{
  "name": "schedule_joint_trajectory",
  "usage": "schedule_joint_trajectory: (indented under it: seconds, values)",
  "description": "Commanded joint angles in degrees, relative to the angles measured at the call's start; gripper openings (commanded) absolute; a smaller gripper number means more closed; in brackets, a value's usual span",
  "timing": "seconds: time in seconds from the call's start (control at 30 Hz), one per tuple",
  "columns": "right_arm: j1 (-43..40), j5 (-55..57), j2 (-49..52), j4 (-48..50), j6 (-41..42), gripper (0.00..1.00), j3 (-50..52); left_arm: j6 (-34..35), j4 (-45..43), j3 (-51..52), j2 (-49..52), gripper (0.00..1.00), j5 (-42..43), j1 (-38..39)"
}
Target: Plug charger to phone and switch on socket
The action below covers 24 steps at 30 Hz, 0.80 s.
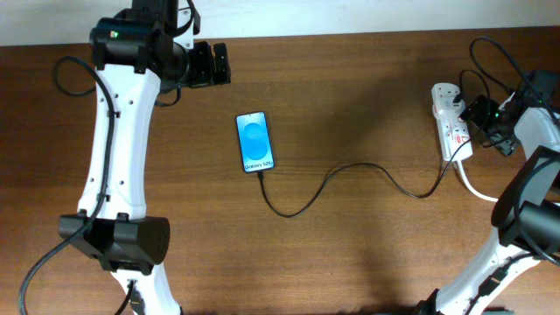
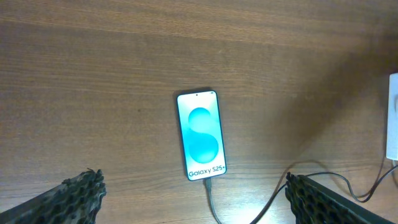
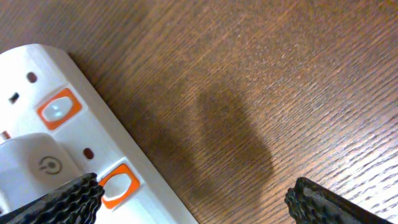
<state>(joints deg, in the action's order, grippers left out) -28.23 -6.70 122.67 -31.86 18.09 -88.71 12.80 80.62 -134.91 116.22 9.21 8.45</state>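
The phone (image 1: 255, 142) lies flat mid-table, blue screen up, "Galaxy" text at its near end; it also shows in the left wrist view (image 2: 201, 135). The black charger cable (image 1: 350, 168) runs from the phone's near end, where its plug tip (image 2: 208, 183) sits in the port, across to the white socket strip (image 1: 448, 122) at the right. My left gripper (image 1: 213, 64) is open and empty, above and behind the phone. My right gripper (image 1: 486, 122) is open over the strip; one fingertip touches an orange-framed switch (image 3: 119, 185). A white adapter (image 3: 37, 165) sits in the strip.
The strip's thick white cord (image 1: 472, 185) curves toward the front right. Black arm cables (image 1: 490, 61) loop behind the strip. A second orange-framed switch (image 3: 59, 109) shows farther along the strip. The table's back edge meets a white wall.
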Motion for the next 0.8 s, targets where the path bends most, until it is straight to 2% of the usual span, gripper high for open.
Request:
schedule_joint_trajectory:
  seconds: [0.0,0.77]
  values:
    - [1.27,-0.09,1.57,-0.31,1.51,1.00,-0.33,-0.50,0.07,-0.57,-1.29,0.99,0.42,-0.26]
    - [2.73,-0.52,1.57,-3.48,1.51,1.00,-0.33,-0.52,0.07,-0.57,-1.29,0.99,0.44,-0.26]
